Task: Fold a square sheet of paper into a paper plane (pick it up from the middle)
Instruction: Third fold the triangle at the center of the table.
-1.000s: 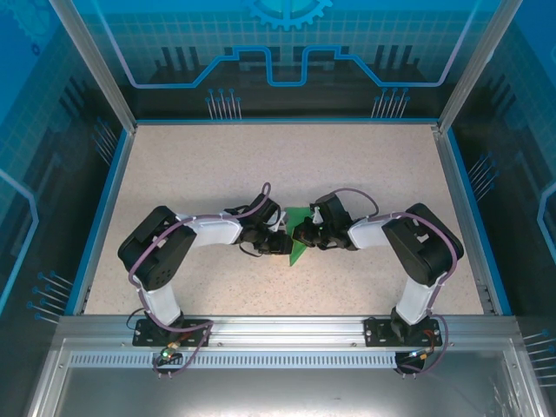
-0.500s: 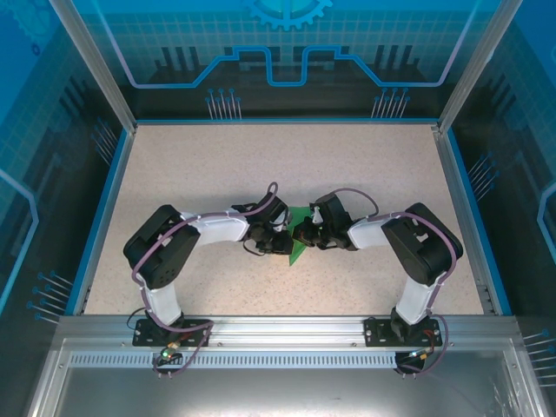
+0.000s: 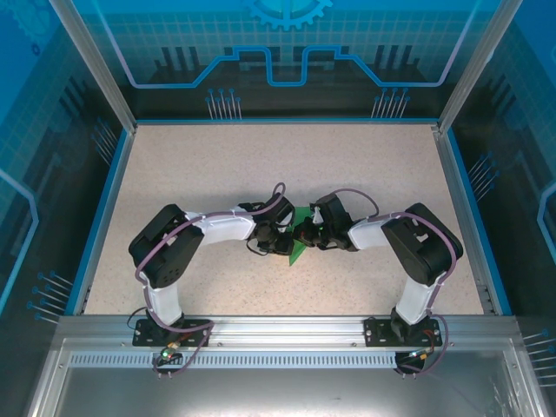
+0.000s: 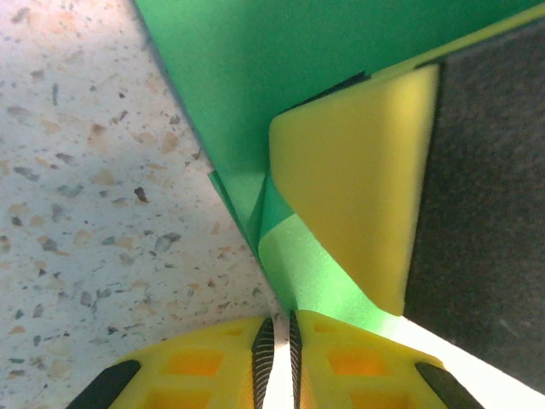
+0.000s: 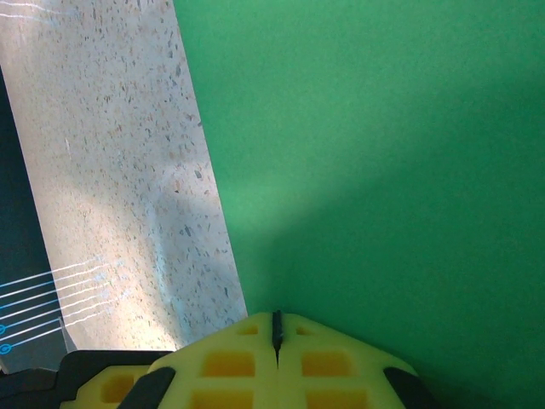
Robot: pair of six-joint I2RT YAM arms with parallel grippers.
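The speckled beige table [image 3: 261, 165] has a blue rim [image 3: 102, 213] — the green paper [image 3: 295, 251] sits at the table's middle, contact unclear.

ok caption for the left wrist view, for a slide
Left claw closing on the folded green paper over the speckled table, another yellow finger alongside.

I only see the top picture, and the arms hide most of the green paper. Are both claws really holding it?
Observer: The left wrist camera shows the left gripper nearly shut, the green paper running down into its pads.
Operator: And the other claw?
Observer: The right wrist camera shows the right gripper shut tight, green paper spreading out from its tips.
Operator: Is it folded yet?
Observer: Partly; the left wrist camera shows overlapping layers along a crease.
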